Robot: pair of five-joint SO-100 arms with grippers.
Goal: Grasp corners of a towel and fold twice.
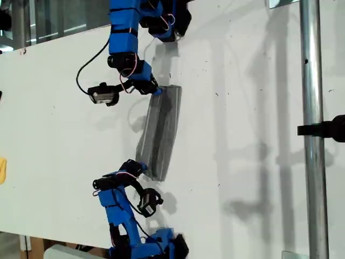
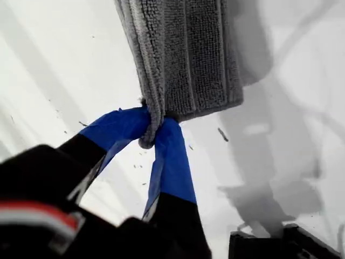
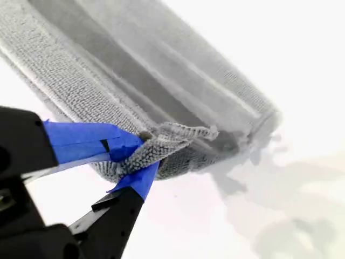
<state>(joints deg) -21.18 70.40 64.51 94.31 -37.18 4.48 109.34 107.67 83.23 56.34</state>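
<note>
One towel (image 1: 159, 132); two blue arms; one white table (image 1: 242, 135); one metal pole (image 1: 314, 129).

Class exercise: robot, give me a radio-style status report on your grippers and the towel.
My first gripper shut on a towel corner. My second gripper shut on another corner. Towel folded into a narrow strip on the white table. Nothing in the way.

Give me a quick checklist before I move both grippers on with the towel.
1. My first gripper shut on a corner of the towel: ok.
2. My second gripper shut on a corner: ok.
3. Towel folded into a narrow strip between the arms: ok.
4. Layers lined up at the ends: not ok, one flap sticks out by my second gripper.
5. Table bare on the exterior view's right of the towel: ok.
6. Which arm is first in the exterior view: cannot tell.
</note>
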